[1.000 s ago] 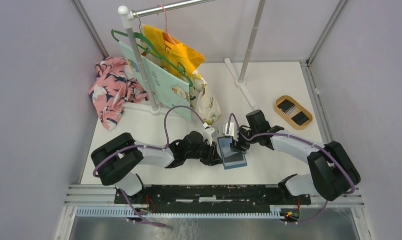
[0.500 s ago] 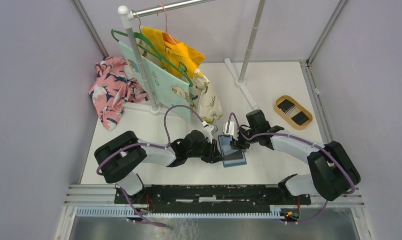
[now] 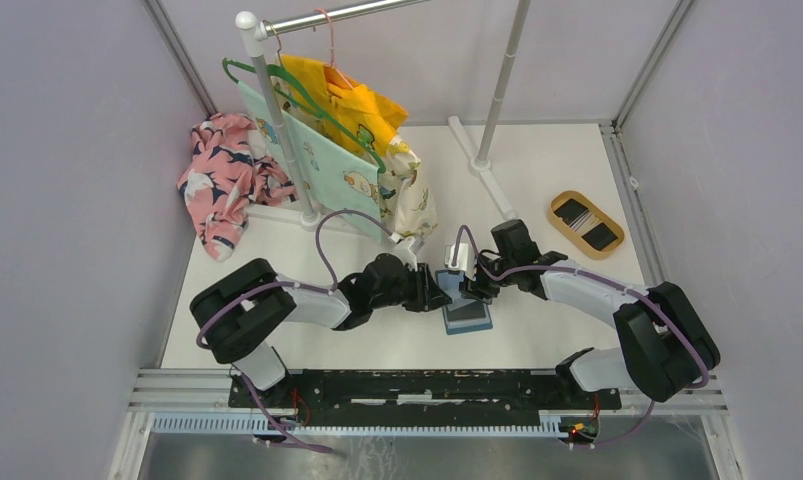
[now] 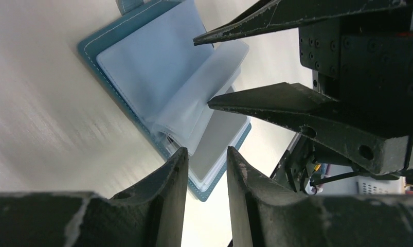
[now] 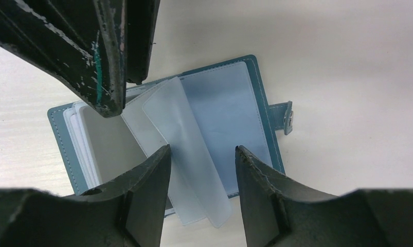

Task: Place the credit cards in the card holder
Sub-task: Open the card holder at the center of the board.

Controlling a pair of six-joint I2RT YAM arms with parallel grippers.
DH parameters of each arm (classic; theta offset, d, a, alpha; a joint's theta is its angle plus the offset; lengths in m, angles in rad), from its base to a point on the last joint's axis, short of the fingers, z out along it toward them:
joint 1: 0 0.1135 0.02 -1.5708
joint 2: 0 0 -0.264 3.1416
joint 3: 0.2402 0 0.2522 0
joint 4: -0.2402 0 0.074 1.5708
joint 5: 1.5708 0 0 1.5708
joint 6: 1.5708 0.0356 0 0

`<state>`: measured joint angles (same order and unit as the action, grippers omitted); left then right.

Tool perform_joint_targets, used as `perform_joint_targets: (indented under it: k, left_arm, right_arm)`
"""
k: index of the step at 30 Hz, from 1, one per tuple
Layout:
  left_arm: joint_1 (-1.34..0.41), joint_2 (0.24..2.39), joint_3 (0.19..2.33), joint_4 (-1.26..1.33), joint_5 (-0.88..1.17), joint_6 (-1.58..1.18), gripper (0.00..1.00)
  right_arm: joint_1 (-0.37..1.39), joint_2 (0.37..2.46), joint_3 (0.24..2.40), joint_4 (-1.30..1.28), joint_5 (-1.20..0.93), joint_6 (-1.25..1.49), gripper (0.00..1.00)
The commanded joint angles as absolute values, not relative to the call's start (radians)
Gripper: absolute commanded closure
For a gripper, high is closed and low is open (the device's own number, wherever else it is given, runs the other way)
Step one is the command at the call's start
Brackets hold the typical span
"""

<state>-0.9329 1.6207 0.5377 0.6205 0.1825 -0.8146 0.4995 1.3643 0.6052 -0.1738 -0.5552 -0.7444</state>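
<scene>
Surface (image 3: 557, 160): white, walled on three sides.
Card holder (image 3: 468, 316): teal-blue, laid open and flat near the middle of the surface, closer to the near edge than to the far edge.
Card holder inside (image 5: 219, 103): clear and grey-blue plastic sleeves are seen; several are fanned up from the spine.
Snap tab (image 5: 285, 117): found on the outer edge of the cover, with a metal stud facing up.
Loose sleeve (image 5: 189, 134): lifted off the stack and tilted.
Left claw (image 4: 206, 154): narrowly parted, nothing gripped; it is held just above the card holder's edge.
Right claw (image 5: 202, 152): parted wider, hung over the open pages; the raised sleeve stands between its fingers, and no clamp on it is seen.
Claws together: set tip to tip over the card holder, close but apart.
Credit cards (image 3: 572, 212): two dark cards, lying side by side in a tan oval tray (image 3: 586, 224) near the right edge, well apart from the card holder.
Garment rack (image 3: 277, 110): placed toward the far left corner; a yellow garment (image 3: 352, 95) and a pale green one (image 3: 332, 165) are hung on it.
Floral cloth (image 3: 222, 180): heaped at the left edge.
</scene>
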Motion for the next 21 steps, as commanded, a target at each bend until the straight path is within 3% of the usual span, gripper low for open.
perform_joint_targets:
  k: [1,21]
  left_arm:
    - [-0.926,1.635,0.545,0.721,0.156,-0.903,0.6]
    - [-0.925,1.659,0.525,0.72,0.101,-0.966,0.55]
  right_arm:
    - [0.5,1.362,0.609,-0.156,-0.55,-0.735,0.46]
    - [0.5,1.361,0.611,-0.16,-0.555,-0.736,0.45]
